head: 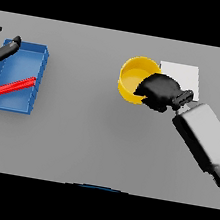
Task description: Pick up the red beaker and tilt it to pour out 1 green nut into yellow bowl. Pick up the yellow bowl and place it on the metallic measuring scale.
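The yellow bowl (133,75) sits just left of the pale metallic scale (181,76), its right rim touching or overlapping the scale's left edge. My right hand (158,91) is at the bowl's near right rim, fingers curled over the rim and gripping it. I cannot make out a nut inside the bowl. The red beaker (15,86) lies on its side in the blue tray (39,77) at the left. My left hand (3,49) hovers over the tray's far left corner, fingers relaxed, holding nothing.
The blue tray takes up the left side of the grey table. My right forearm (205,141) slants in from the lower right toward the bowl.
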Available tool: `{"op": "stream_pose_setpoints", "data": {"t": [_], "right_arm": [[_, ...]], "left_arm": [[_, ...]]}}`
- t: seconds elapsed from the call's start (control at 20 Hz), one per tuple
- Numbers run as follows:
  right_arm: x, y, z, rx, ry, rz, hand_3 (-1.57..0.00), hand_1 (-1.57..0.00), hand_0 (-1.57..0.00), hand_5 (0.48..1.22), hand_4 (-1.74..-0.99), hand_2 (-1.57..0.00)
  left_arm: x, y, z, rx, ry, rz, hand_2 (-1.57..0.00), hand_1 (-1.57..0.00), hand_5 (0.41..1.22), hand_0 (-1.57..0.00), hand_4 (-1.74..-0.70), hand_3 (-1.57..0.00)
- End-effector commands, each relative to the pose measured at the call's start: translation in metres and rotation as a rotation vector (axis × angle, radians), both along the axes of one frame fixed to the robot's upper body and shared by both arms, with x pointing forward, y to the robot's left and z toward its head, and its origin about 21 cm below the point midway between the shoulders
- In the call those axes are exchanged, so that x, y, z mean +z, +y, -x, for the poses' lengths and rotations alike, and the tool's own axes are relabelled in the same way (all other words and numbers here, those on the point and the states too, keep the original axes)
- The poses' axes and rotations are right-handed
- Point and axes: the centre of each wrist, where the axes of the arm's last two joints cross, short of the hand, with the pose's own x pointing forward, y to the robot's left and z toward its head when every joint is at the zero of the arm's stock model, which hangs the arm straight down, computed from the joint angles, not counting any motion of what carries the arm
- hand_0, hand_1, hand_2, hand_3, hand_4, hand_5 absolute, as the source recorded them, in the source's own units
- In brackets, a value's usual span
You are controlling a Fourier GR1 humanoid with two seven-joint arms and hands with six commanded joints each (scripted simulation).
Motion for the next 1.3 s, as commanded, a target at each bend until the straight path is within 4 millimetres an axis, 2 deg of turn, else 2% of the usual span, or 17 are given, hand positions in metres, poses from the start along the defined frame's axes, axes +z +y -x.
{"op": "stream_pose_setpoints", "data": {"t": [0.0, 0.2, 0.5, 0.85, 1.1, 1.25], "right_arm": [[0.001, -0.006, 0.000, -0.009, -0.005, 0.001, -1.16, -1.57, -1.56, 1.220, -1.740, -1.53], [0.010, -0.026, -0.016, -0.071, -0.068, -0.009, -1.15, -1.57, -1.57, 1.221, -1.741, -1.54], [0.002, -0.064, -0.036, -0.183, -0.097, -0.018, -1.14, -1.57, -1.57, 1.221, -1.741, -1.54], [-0.022, -0.093, -0.056, -0.307, -0.085, -0.015, -1.20, -1.57, -1.57, 1.221, -1.741, -1.49], [-0.036, -0.106, -0.063, -0.374, -0.047, -0.027, -1.33, -1.57, -1.57, 1.221, -1.741, -1.43], [-0.043, -0.102, -0.067, -0.396, -0.011, -0.038, -1.41, -1.57, -1.55, 1.221, -1.741, -1.39]], "left_arm": [[0.001, 0.000, 0.002, 0.000, -0.002, -0.002, 0.00, 0.00, 0.694, 0.00, -0.72, 0.00], [0.002, -0.002, 0.003, -0.003, -0.001, -0.005, 0.00, 0.00, 0.715, 0.00, -0.73, 0.00], [0.008, 0.000, 0.005, 0.017, 0.016, 0.006, 0.00, 0.00, 0.730, 0.00, -0.74, 0.00], [0.007, 0.000, 0.009, 0.017, 0.037, -0.002, 0.00, 0.00, 0.720, 0.00, -0.72, 0.00], [0.007, 0.002, 0.008, 0.027, 0.031, -0.005, 0.00, 0.00, 0.710, 0.00, -0.73, 0.00], [0.003, 0.000, 0.006, 0.027, 0.039, -0.001, 0.00, 0.00, 0.714, 0.00, -0.73, 0.00]]}}
